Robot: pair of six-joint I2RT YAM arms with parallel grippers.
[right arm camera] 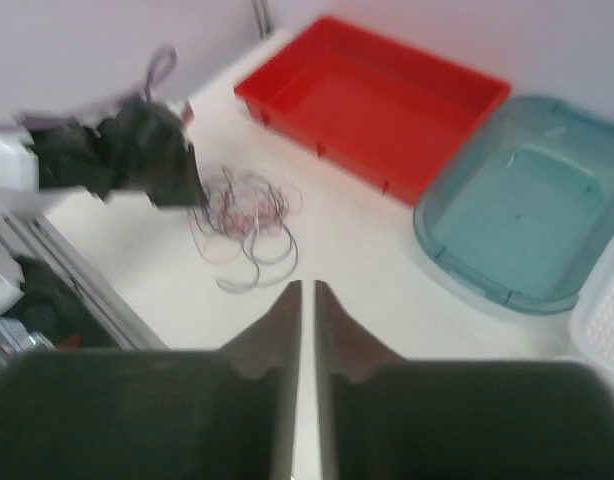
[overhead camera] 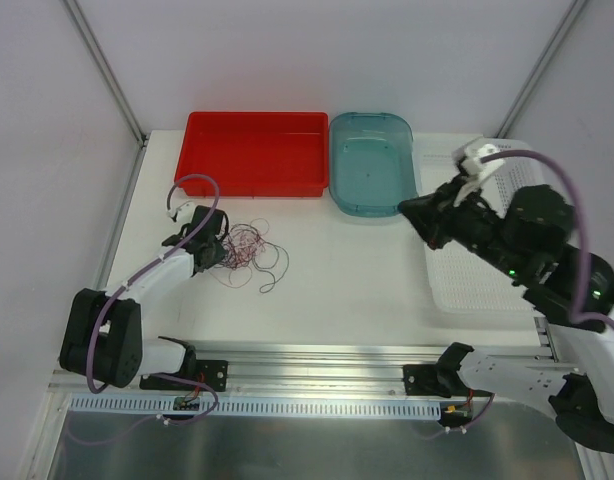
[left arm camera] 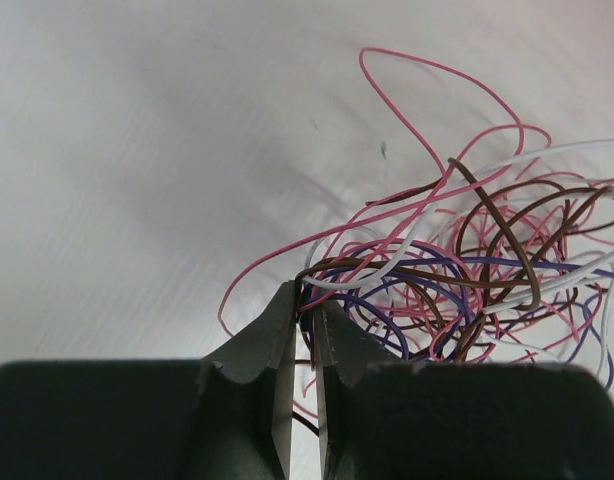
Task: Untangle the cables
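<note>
The cables [overhead camera: 249,250] lie as one loose tangle of thin pink, brown, purple and white strands on the white table, left of centre. My left gripper [overhead camera: 211,246] sits at the tangle's left edge. In the left wrist view the tangle [left arm camera: 467,290] fills the right half, and the left gripper [left arm camera: 307,302] is shut on a few strands at its near edge. My right gripper [overhead camera: 412,212] hangs above the table at the right, far from the cables. In the right wrist view it [right arm camera: 307,290] is shut and empty, with the tangle [right arm camera: 242,215] beyond it.
A red tray [overhead camera: 255,188] stands at the back, with a teal tub [overhead camera: 339,190] to its right. A white perforated tray [overhead camera: 467,285] lies under my right arm. A metal rail [overhead camera: 317,355] runs along the near table edge.
</note>
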